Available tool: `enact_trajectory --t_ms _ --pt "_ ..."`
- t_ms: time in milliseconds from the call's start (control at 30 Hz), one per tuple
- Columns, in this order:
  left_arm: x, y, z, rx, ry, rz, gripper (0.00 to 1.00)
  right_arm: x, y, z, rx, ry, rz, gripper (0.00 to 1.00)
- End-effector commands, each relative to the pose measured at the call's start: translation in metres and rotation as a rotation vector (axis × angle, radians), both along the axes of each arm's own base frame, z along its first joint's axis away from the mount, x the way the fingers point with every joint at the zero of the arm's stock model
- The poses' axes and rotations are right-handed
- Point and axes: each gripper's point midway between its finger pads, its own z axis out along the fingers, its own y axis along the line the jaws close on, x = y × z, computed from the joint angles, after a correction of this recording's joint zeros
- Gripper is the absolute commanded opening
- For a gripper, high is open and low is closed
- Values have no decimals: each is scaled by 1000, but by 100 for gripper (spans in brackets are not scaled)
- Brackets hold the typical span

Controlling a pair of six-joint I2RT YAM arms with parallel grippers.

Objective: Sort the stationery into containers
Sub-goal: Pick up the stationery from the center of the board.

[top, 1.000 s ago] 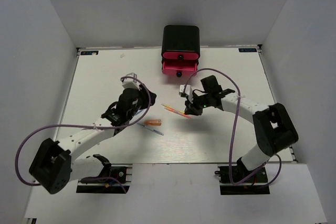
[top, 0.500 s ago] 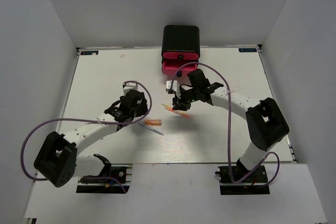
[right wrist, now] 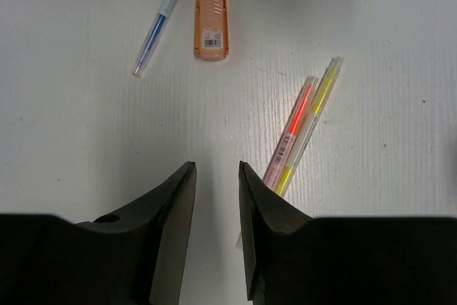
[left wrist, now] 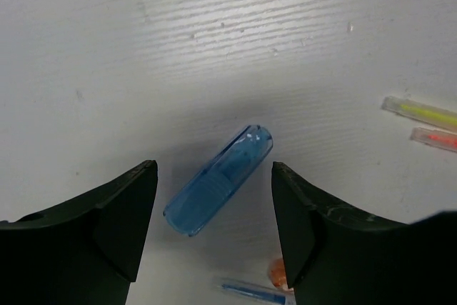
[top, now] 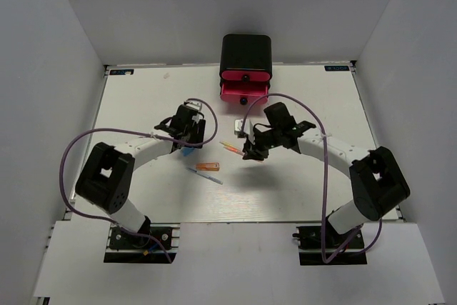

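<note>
My left hand (left wrist: pixel 214 169) has opened wider in the last second, and the arm has come down toward the counter (left wrist: pixel 214 33). Now it hangs right over the blue marker (left wrist: pixel 218 191). The marker lies flat and slanted between my two fingers (left wrist: pixel 107 226), and neither of them touches it. So this hand is released and holds nothing, but it is well placed. I judge that the next step is to go down and close on the marker.

My right hand (right wrist: pixel 216 198) has also opened a little and has shifted over the middle of the counter. Its gap is narrow and empty. The two thin pens (right wrist: pixel 300 123), one orange-pink and one yellow, lie side by side just beside its right finger, with their near ends hidden behind it. To take one pen alone, I think I must first move to the right.

The orange marker (right wrist: pixel 211 12) and the blue pen (right wrist: pixel 161 23) rest untouched further away. The drawers (top: pixel 245 91) stand at the far edge, and the lower one seems pulled out. All five of these things are on the counter, so most of the sorting remains to do.
</note>
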Motion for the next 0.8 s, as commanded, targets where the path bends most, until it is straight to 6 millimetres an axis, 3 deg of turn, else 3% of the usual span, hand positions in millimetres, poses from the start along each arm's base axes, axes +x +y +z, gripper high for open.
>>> enact_trajectory --t_ms 0,67,267,467,700,767 --pt "16 -11 8 4 -9 -112 75 -8 -5 8 20 -6 3 37" --pt "10 -14 -2 3 31 -150 74 -9 -9 10 23 -7 -10 37" --pt "7 -22 -2 -23 44 -202 65 -10 -18 12 26 -16 -30 37" --pt "-5 -16 -20 6 118 -201 55 -9 -23 14 38 -8 -52 37" --pt "-11 -7 -32 43 156 -173 55 -9 -30 19 52 -10 -73 37" --pt "-12 -7 -36 46 164 -173 51 -11 -33 16 49 1 -81 37"
